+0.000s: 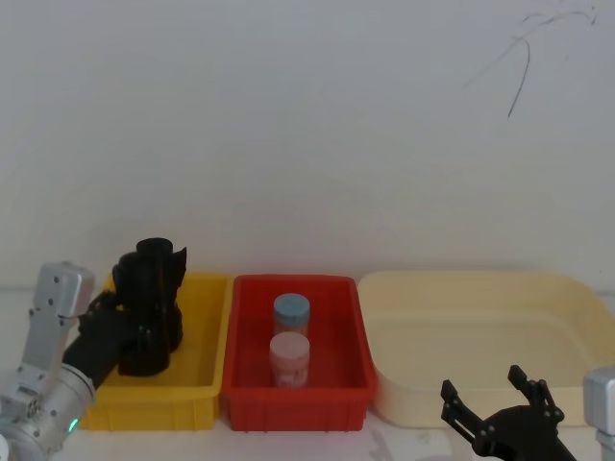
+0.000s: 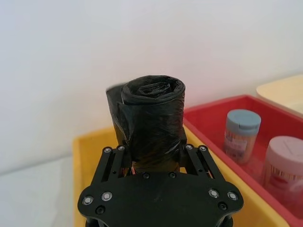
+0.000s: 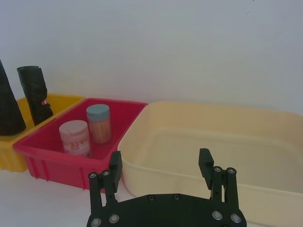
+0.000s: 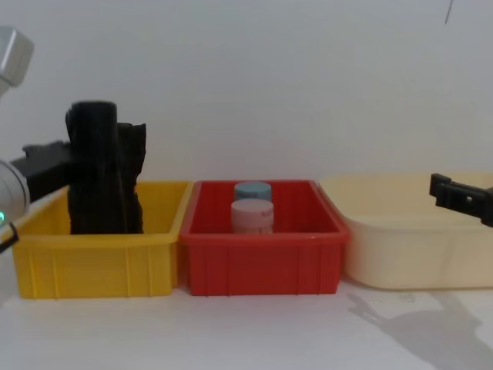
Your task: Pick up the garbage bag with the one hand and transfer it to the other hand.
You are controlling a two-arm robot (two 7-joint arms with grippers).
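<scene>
From my end, the left gripper [image 2: 154,152] with its slim black fingers has them pinched against both sides of the garbage bag [image 2: 152,111], that thick black roll of crinkled plastic film, standing upright in the yellow plastic bin [image 1: 163,408] next to a slimmer notched black roll [image 4: 132,169]. The right gripper [image 1: 488,399] is parked low in front of the cream tub [image 1: 480,336], fingers spread wide open.

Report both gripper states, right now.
The left gripper is shut on the garbage bag.
The right gripper is open, empty.
</scene>
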